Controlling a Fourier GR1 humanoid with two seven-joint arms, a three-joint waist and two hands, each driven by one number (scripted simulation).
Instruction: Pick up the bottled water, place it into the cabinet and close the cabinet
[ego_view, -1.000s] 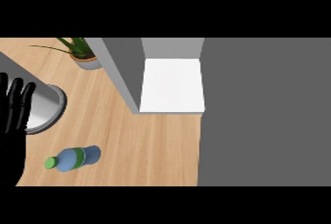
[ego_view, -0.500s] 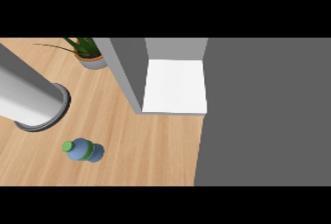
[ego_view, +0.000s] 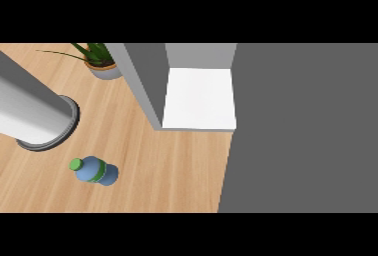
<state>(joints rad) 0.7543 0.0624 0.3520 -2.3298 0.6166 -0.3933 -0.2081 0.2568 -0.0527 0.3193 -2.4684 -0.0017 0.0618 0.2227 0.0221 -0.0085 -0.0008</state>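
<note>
Bottled water (ego_view: 94, 171) is standing on the wooden bench (ego_view: 170, 165), seen almost from above, green cap (ego_view: 76, 164) showing at its upper left, blue body below it. Nothing is touching it. A grey cylinder (ego_view: 29, 112) is standing at the left edge, ending just above and left of the bottle in a dark-rimmed end; no robot hand is showing, so cannot tell how open either robot hand is or whether one is holding anything. The cabinet (ego_view: 199, 97) is sitting open to the upper right, white inner floor exposed, grey side wall (ego_view: 144, 80) facing the bottle. A potted plant (ego_view: 100, 62) is standing behind.

Risk, as a judgement: the cylinder is standing close to the bottle, so a reaching hand could be knocking it over or rolling it toward the bench edge.

Versus half a second ago: the bottle and cylinder are sitting in the same place, view barely shifting.
</note>
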